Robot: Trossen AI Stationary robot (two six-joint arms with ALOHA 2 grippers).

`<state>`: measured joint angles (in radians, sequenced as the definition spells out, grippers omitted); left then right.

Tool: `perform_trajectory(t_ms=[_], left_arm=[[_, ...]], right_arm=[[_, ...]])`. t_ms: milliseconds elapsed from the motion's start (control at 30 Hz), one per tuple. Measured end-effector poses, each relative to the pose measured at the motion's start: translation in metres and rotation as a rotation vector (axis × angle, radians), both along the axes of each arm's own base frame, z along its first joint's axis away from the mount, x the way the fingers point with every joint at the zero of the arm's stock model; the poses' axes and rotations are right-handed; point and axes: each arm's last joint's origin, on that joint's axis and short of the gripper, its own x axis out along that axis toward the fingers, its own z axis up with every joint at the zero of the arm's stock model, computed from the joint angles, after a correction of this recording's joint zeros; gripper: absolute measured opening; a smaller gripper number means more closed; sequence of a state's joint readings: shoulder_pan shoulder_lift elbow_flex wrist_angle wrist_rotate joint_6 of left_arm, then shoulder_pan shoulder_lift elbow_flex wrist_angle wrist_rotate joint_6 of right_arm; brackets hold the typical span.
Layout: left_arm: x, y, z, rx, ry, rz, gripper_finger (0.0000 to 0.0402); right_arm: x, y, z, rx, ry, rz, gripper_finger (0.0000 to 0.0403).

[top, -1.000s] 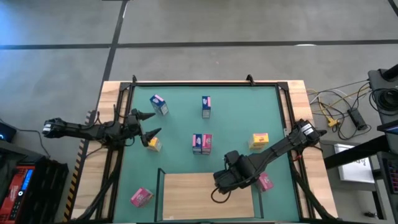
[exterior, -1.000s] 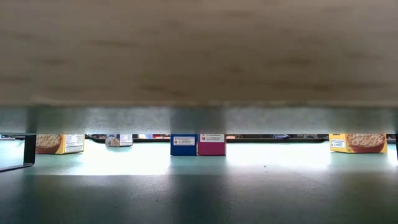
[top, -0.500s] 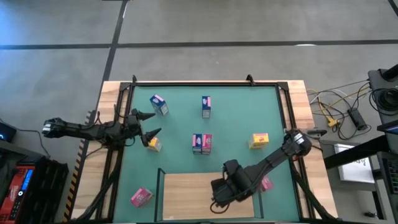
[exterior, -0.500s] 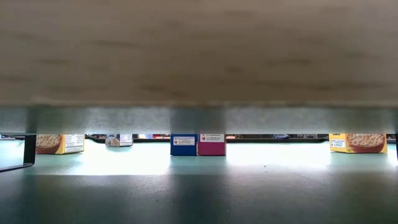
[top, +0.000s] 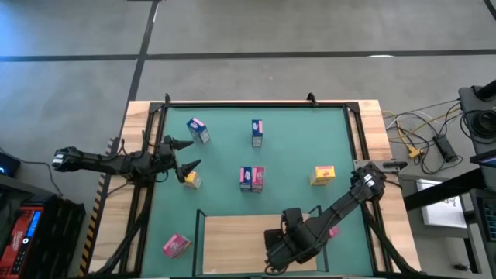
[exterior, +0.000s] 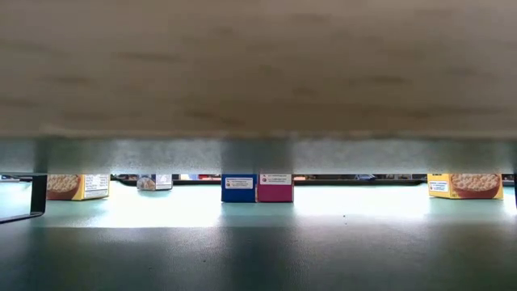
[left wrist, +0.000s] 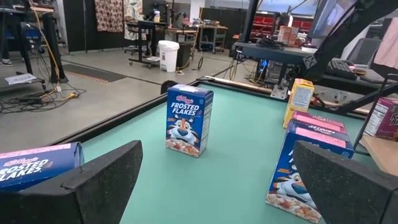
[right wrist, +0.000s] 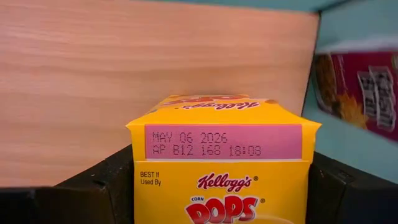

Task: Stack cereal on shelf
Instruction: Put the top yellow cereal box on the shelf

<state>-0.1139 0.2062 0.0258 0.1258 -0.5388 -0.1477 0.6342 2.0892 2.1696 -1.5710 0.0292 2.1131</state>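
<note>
**Yellow box clamped over the board, left arm parked wide open**

Green mat covers the table, with the light-wood shelf at its near edge. Right gripper sits over that board, its dark fingers squeezed against both sides of a yellow Corn Pops box. From above the arm hides the box completely, and whether it touches the wood I can't say. A pink box peeks out from under the right arm just beside the board, mostly covered. Another pink box lies left of the board.

Farther out, a blue and pink pair stands touching mid-mat, a yellow box to its right. Left gripper waits at the mat's left edge, fingers spread wide, holding nothing, a yellow box just beside it. Blue box and a pink-topped box stand farthest back. Low camera is mostly blocked by the board's underside.
</note>
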Motion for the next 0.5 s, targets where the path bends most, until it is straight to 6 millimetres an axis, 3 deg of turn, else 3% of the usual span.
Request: perform_trajectory(t_ms=[500], left_arm=[[0.0, 0.0, 0.0, 0.0, 0.002, 0.0, 0.0399]], right_arm=[[-0.016, 0.026, 0.0, 0.025, -0.022, -0.058, 0.0293]])
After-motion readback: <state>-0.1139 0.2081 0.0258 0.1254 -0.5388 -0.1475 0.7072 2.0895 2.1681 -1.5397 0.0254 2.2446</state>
